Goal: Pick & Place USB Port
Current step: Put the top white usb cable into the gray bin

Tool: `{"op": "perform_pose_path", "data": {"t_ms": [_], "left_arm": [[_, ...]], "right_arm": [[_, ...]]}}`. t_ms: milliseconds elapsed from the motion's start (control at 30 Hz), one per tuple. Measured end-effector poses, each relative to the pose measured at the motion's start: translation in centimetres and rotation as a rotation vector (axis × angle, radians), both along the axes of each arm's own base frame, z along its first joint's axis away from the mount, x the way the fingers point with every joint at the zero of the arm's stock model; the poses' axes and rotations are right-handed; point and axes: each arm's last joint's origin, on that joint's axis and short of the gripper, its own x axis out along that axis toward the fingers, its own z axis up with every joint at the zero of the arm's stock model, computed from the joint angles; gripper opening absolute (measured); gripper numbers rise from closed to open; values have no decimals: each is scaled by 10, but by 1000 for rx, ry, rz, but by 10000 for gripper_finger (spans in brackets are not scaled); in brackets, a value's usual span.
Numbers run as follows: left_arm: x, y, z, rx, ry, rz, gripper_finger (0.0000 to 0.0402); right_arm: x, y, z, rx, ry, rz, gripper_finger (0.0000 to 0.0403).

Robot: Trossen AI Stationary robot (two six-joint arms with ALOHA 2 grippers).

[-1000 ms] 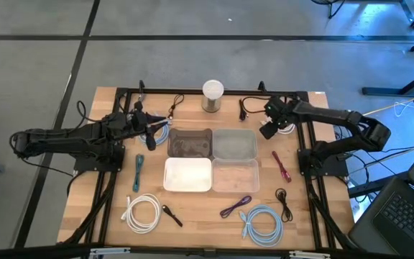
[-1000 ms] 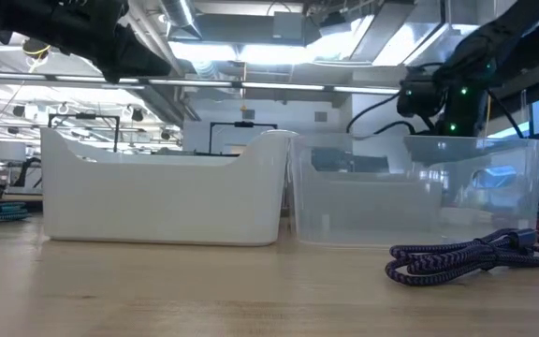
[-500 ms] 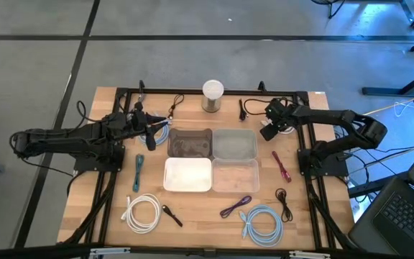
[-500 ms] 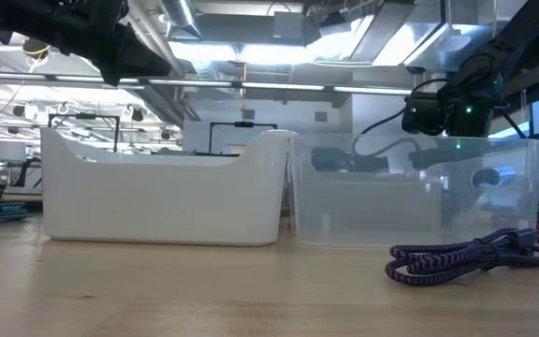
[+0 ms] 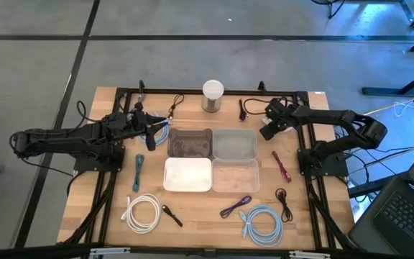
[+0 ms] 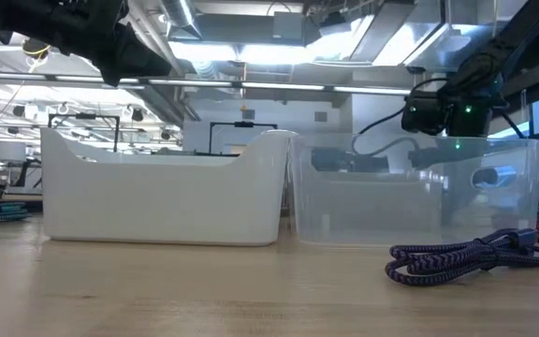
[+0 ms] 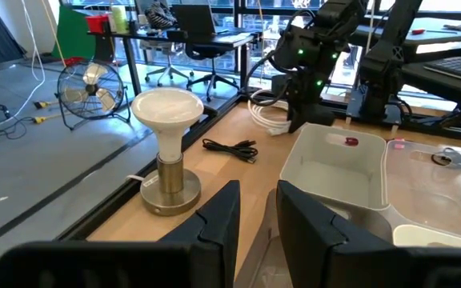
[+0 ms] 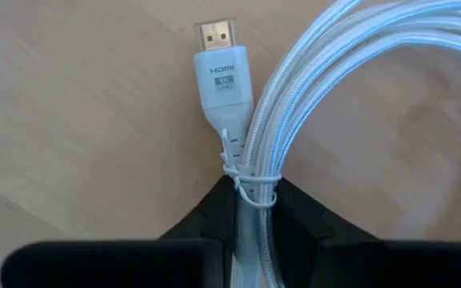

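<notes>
Fingers of the right gripper (image 8: 250,210) clench a coiled white cable (image 8: 310,88) at the table's (image 5: 192,216) back right corner. Left gripper (image 7: 254,216), narrowly parted and empty, hovers beside the bins (image 5: 210,158).

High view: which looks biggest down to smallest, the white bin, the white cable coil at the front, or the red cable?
1. White bin, clearly largest.
2. White cable coil, noticeably smaller.
3. Red cable, a thin short strip, smallest.

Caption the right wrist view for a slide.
Right tool closed on a bundled white HDMI cable lying on the wooden table.
</notes>
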Motion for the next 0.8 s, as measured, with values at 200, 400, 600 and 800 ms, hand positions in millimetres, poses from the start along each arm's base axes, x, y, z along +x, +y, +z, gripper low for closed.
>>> {"op": "perform_pose_path", "data": {"t_ms": [200,400,600,800], "left_arm": [[0,0,0,1,0,6,77],[0,0,0,1,0,7,77],[0,0,0,3,1,7,77],[0,0,0,5,2,11,77]], "right_arm": [[16,3,25,-53,30,70,59],[29,14,83,-166,47,125,59],[34,34,160,-252,-83,206,59],[31,56,229,-290,-319,387,59]]}}
